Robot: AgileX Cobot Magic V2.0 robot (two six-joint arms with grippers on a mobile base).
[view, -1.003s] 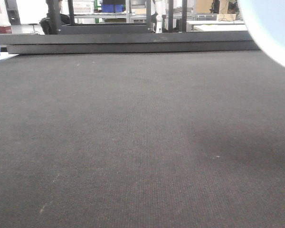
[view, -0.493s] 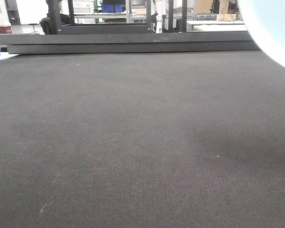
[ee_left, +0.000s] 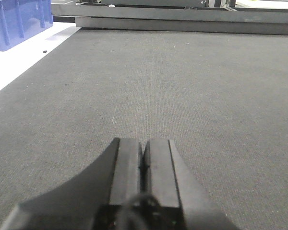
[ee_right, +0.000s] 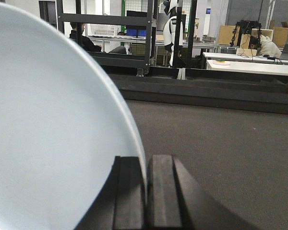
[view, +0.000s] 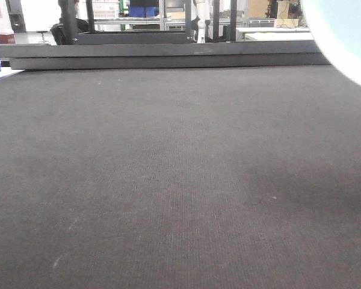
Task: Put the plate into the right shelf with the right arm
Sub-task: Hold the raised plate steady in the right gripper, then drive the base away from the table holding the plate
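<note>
The white plate (ee_right: 53, 134) fills the left half of the right wrist view, held on edge above the dark mat (ee_right: 221, 143). My right gripper (ee_right: 146, 160) is shut on its rim, one finger on each face. In the front view only a curved part of the plate (view: 343, 30) shows, at the top right corner. Low over the mat (ee_left: 182, 86), my left gripper (ee_left: 143, 143) is shut with nothing between its fingers. The right shelf is out of view.
A dark raised bar (view: 168, 57) runs along the mat's far edge. A black upright frame (ee_right: 149, 33) and desks stand beyond it. A blue crate (ee_left: 17, 21) sits on a white surface (ee_left: 14, 67) left of the mat.
</note>
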